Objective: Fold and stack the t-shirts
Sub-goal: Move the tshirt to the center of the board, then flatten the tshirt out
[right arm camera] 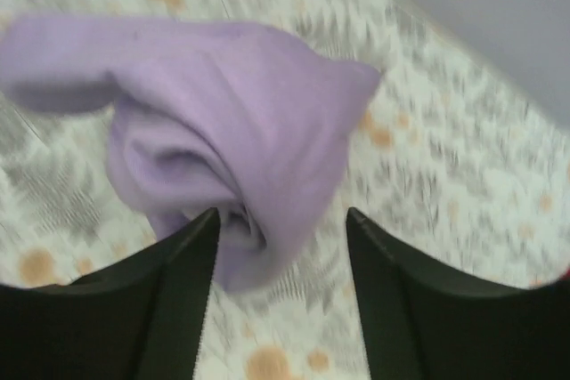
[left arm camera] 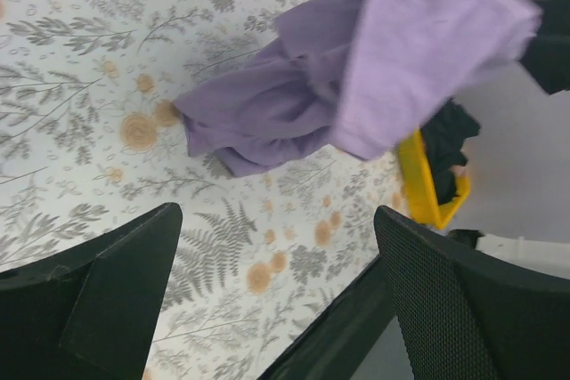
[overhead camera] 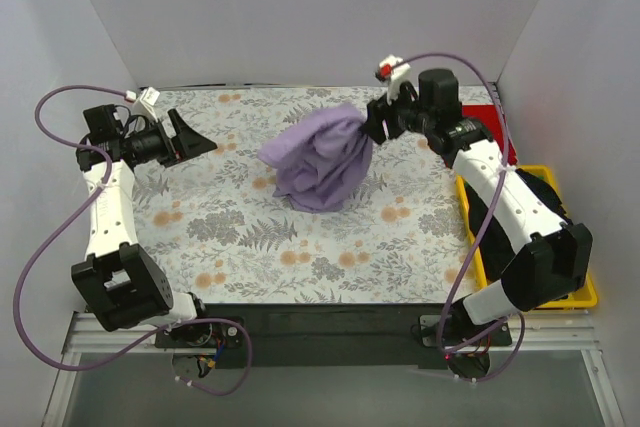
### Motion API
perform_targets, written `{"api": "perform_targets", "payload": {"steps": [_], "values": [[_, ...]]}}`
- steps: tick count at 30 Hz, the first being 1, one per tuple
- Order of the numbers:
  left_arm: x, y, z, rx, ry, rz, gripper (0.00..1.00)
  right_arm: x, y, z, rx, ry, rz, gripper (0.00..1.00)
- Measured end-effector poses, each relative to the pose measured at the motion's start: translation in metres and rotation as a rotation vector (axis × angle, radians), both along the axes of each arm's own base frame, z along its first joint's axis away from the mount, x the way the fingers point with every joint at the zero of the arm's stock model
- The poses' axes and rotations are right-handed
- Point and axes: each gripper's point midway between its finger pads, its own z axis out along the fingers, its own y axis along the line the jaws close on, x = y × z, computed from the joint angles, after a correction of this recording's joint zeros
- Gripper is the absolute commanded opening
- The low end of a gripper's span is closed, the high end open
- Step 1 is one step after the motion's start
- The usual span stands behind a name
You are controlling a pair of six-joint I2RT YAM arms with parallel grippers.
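At the right gripper (overhead camera: 374, 128), fingers (right arm camera: 178, 291) partly apart with a bunch of the lavender-purple t-shirt (overhead camera: 320, 162) between them; cannot tell from the blurred wrist view whether pinched or merely flanked. Crumpled and unfolded, drawn up into a peak right at those fingertips, spilling down and leftward in soft folds onto the grey-and-orange floral cloth (overhead camera: 250, 237), near the middle of that cloth and toward its far side. Plain and one colour throughout, sleeves and collar lost in the heap. Lower edge resting on the floral print, upper flap raised clear of it. Behind the right arm (overhead camera: 500, 197), at the far right corner, a sliver of the bright red t-shirt (overhead camera: 485, 112), apart from the lavender one with the arm between. Along the right edge, nearer than the red, a yellow tray (overhead camera: 590, 292) with a dark bundle (left arm camera: 450, 135) inside. Across to the left, well apart from both shirts, the left gripper (overhead camera: 195, 137), jaws spread wide and holding nothing, aimed toward the lavender heap with bare floral print between
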Motion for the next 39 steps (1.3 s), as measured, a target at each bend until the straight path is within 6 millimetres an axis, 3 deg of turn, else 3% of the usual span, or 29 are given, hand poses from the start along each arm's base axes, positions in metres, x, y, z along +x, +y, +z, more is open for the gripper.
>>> {"api": "perform_targets", "payload": {"steps": [1, 2, 3, 5, 7, 9, 15, 17, 20, 25, 30, 36, 37, 39], "values": [[0.0, 0.002, -0.004, 0.027, -0.006, -0.001, 0.89, -0.004, -0.015, -0.039, -0.042, 0.077, -0.038, 0.78], [-0.001, 0.003, -0.008, 0.052, -0.009, -0.003, 0.89, -0.01, -0.037, -0.09, -0.096, 0.181, -0.078, 0.85], [-0.002, 0.004, -0.011, 0.072, -0.011, -0.005, 0.89, -0.009, -0.051, -0.103, -0.104, 0.219, -0.115, 0.85], [-0.001, 0.008, -0.021, 0.145, -0.019, -0.008, 0.89, -0.012, -0.107, -0.156, -0.142, 0.374, -0.231, 0.85], [-0.001, 0.006, -0.032, 0.21, -0.026, -0.029, 0.89, -0.017, -0.15, -0.18, -0.158, 0.464, -0.318, 0.85], [-0.004, -0.006, -0.048, 0.267, -0.015, -0.074, 0.89, -0.022, -0.166, -0.185, -0.163, 0.494, -0.333, 0.85], [-0.008, -0.076, -0.104, 0.393, 0.041, -0.318, 0.8, -0.04, -0.123, -0.196, -0.191, 0.531, -0.147, 0.83], [-0.005, -0.098, -0.124, 0.431, 0.067, -0.39, 0.78, -0.041, -0.109, -0.211, -0.203, 0.584, -0.108, 0.81], [0.007, -0.123, -0.152, 0.496, 0.099, -0.46, 0.76, -0.035, -0.104, -0.242, -0.22, 0.679, -0.11, 0.78], [0.036, -0.15, -0.18, 0.6, 0.087, -0.499, 0.67, -0.029, -0.106, -0.285, -0.246, 0.807, -0.147, 0.75], [0.059, -0.161, -0.195, 0.663, 0.067, -0.491, 0.54, -0.025, -0.103, -0.293, -0.239, 0.843, -0.155, 0.72], [0.069, -0.16, -0.219, 0.684, 0.105, -0.486, 0.28, -0.005, -0.092, -0.293, -0.195, 0.852, -0.145, 0.44], [0.069, -0.159, -0.221, 0.688, 0.11, -0.485, 0.24, -0.002, -0.09, -0.295, -0.192, 0.856, -0.145, 0.33], [0.068, -0.159, -0.222, 0.69, 0.118, -0.483, 0.1, 0.003, -0.089, -0.297, -0.187, 0.862, -0.145, 0.21]]}}
